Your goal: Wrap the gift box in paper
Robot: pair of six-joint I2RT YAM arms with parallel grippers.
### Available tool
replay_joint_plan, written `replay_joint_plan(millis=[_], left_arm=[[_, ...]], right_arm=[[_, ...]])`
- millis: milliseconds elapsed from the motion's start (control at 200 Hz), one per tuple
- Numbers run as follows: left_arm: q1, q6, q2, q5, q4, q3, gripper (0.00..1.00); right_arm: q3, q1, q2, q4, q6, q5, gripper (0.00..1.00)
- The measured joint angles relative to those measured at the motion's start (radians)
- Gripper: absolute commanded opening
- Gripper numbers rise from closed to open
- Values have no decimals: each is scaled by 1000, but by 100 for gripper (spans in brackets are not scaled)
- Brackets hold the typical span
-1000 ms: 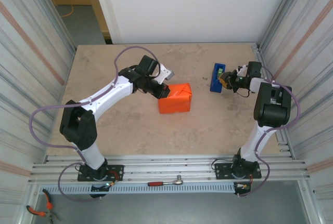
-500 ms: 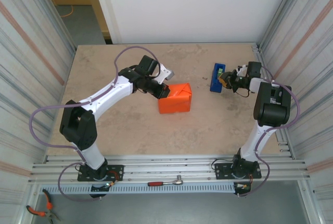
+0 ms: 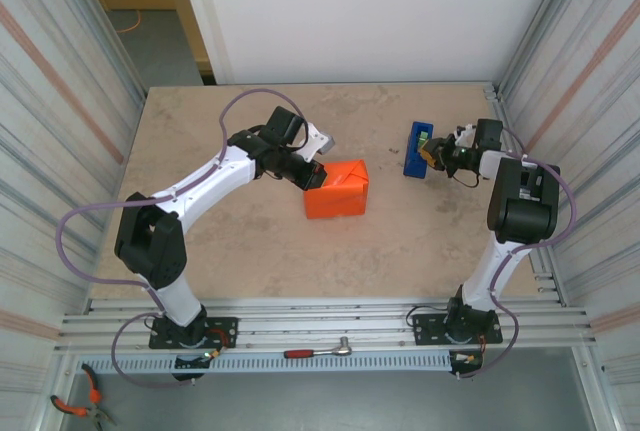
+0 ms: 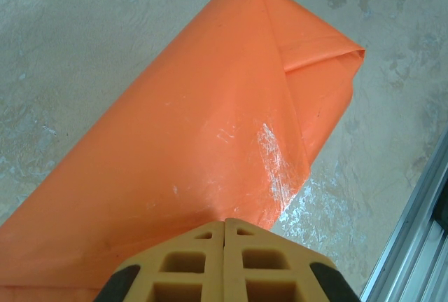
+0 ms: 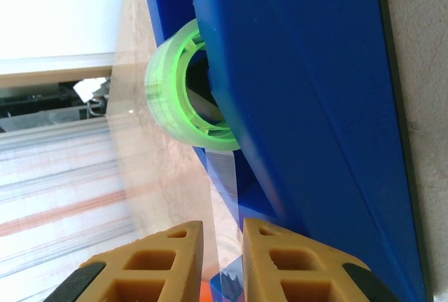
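Across the top view spreads the beige tabletop (image 3: 250, 251), the biggest thing to see. Two white arms reach over it. The left arm (image 3: 200, 191) bends in toward the middle. The right arm (image 3: 520, 206) stands up at the right side.

Near the middle of the tabletop sits the paper (image 3: 340, 191). It is bright orange and folded into a boxy lump. One flap is folded over the top and ends in a corner. The gift box is covered up, so I cannot see it. Up close from the left wrist, the paper has creases and a whitish shiny patch.

Well to the right of the paper stands a blue tape dispenser (image 3: 416, 149), close to the far right side of the tabletop. It does not touch the paper.

The left tool (image 3: 318, 177) is at the far left corner of the orange lump. Its two yellow fingers are pressed flat together with no gap at all. The tips are right against the paper. I cannot tell if any paper is pinched between them.

The right tool (image 3: 433, 155) is at the right side of the dispenser. Its yellow fingers stand a little bit apart, with a thin gap.

A green roll of tape (image 5: 178, 85) sits in the dispenser. A clear strip of tape (image 5: 224, 176) comes off the roll and runs down into that gap. I cannot tell if the fingers touch the strip.
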Motion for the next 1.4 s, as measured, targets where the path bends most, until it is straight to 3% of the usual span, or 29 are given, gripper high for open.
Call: replay_joint_plan(millis=[276,676,1403], left_arm=[[-1,0,0,-2,0,0,1],[-2,0,0,-4,0,0,0],[-2,0,0,-4,0,0,0]], right_arm=[[-23,-16,0,20,28,-15,0],[-36,-13,-6,60,82,-36,0],[-118,29,-176,104,154,-2,0]])
